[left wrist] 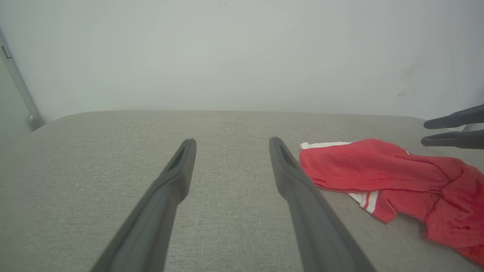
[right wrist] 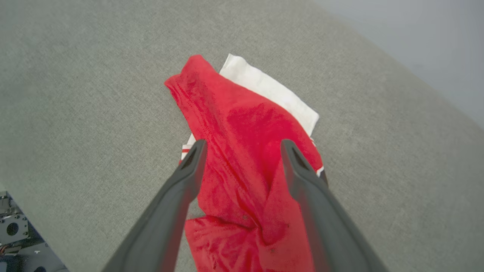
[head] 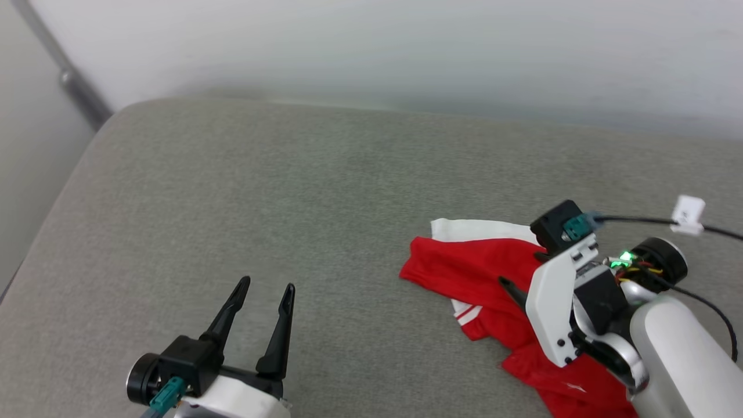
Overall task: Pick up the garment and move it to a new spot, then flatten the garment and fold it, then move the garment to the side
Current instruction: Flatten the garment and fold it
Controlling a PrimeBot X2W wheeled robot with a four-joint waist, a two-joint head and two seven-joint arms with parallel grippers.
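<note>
The garment (head: 464, 267) lies crumpled on the grey cushioned surface (head: 290, 191) at the right, red with a white panel at its far edge and striped trim underneath. My right gripper (head: 522, 268) hovers over it, pointing down, open. In the right wrist view the open right gripper (right wrist: 244, 145) straddles a ridge of the red garment (right wrist: 242, 124) without closing on it. My left gripper (head: 268, 285) stands open at the lower left, well apart from the cloth. Seen from the left wrist, the left gripper (left wrist: 231, 142) is over bare fabric, and the garment (left wrist: 378, 166) lies to its right.
A pale wall (head: 406, 52) backs the cushion. A grey rail (head: 64, 72) runs down the wall at the far left, by the cushion's rounded corner. A black cable with a white tag (head: 688, 213) trails from the right wrist.
</note>
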